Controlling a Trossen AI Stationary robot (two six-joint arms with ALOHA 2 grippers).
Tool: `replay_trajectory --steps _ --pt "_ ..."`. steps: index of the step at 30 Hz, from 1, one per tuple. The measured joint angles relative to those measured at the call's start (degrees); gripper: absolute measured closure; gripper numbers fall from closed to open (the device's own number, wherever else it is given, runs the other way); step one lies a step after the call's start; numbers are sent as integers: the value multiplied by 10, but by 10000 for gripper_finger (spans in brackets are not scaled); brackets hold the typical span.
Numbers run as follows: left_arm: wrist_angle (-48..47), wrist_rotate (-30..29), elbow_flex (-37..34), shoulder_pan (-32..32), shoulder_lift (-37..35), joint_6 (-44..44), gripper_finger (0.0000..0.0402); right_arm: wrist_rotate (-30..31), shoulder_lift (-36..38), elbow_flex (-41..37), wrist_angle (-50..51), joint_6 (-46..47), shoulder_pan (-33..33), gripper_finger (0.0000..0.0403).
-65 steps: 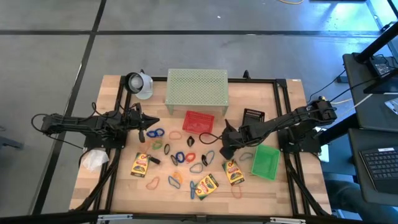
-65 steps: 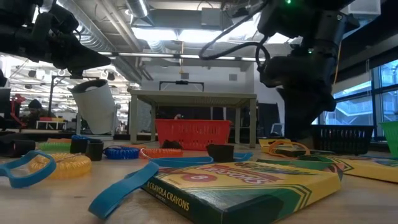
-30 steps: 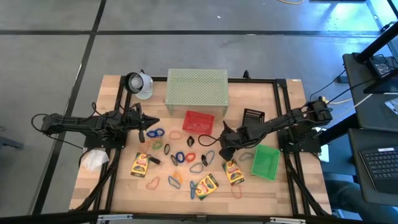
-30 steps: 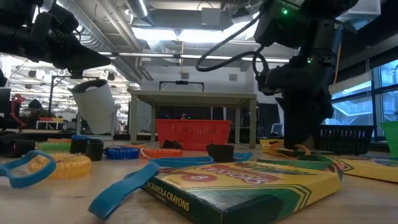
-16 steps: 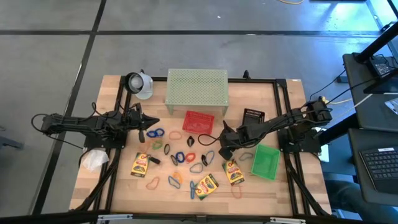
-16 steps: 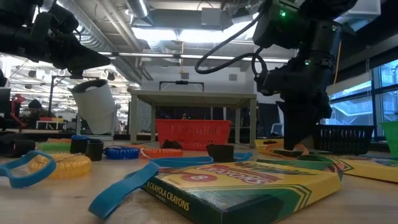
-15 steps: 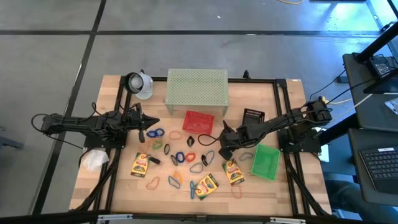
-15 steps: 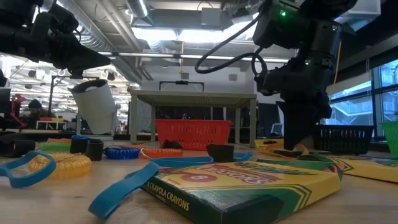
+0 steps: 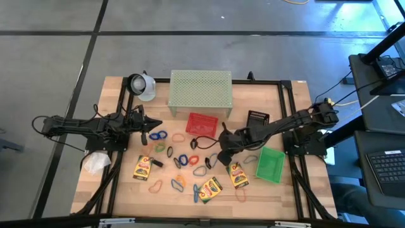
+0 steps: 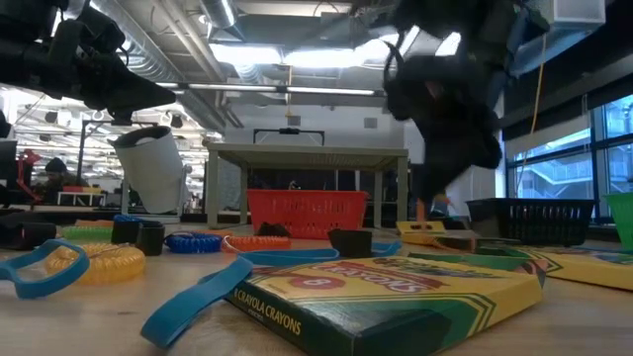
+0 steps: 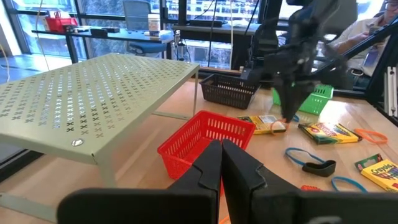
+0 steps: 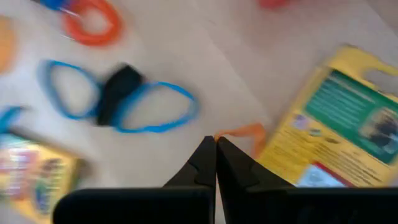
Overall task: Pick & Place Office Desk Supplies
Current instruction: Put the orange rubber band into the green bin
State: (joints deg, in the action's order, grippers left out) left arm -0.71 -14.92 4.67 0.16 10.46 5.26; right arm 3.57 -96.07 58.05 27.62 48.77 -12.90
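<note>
On the near part of the wooden table (image 9: 120, 190) lie three flat yellow-and-green crayon boxes: one at near centre (image 9: 209, 188), one to the left (image 9: 143, 167) and one to the right (image 9: 237, 175), with thin orange and blue loops scattered between them. Just beyond the right box the right gripper (image 9: 223, 154) hangs low over the table with its two dark fingers pressed together; in its wrist view a thin orange band (image 12: 244, 132) juts out from between the fingertips, beside the edge of a crayon box (image 12: 339, 130), so the pinch appears to be on that band, though the picture is blurred. A blue loop with a black clip (image 12: 121, 98) lies on the wood close ahead of the claw, and more blue, orange and black loops and clips (image 9: 190, 158) cluster at the table's centre, to the left of it. A bright green plastic basket (image 9: 270, 164) sits right of the claw. On the left side the left gripper (image 9: 155, 125) waits with its fingers closed on nothing, a blue loop (image 9: 158, 135) just near of it, and a white wad of soft material (image 9: 96, 162) lies at the near left edge. Farther back stand a red mesh basket (image 9: 202, 123) and a small black mesh basket (image 9: 256, 118), then the pale green perforated metal shelf (image 9: 200, 90) and a white cup tilted to one side (image 9: 140, 85) at the far left.
</note>
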Motion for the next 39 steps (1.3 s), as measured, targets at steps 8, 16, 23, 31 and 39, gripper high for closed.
replay_trajectory --steps 8,16,23,31,39 --pt "0 0 0 0 0 0 397 -2 0 35 -8 -10 -16 402" --pt "0 0 0 0 0 0 397 -42 -4 36 -19 7 -23 402" --pt "0 0 0 0 0 0 397 -111 -52 28 -58 16 -23 403" --pt "-13 0 0 0 0 0 397 -147 -86 28 -137 16 -25 403" --pt "-13 0 0 0 0 0 397 -177 -85 28 -188 33 -32 403"
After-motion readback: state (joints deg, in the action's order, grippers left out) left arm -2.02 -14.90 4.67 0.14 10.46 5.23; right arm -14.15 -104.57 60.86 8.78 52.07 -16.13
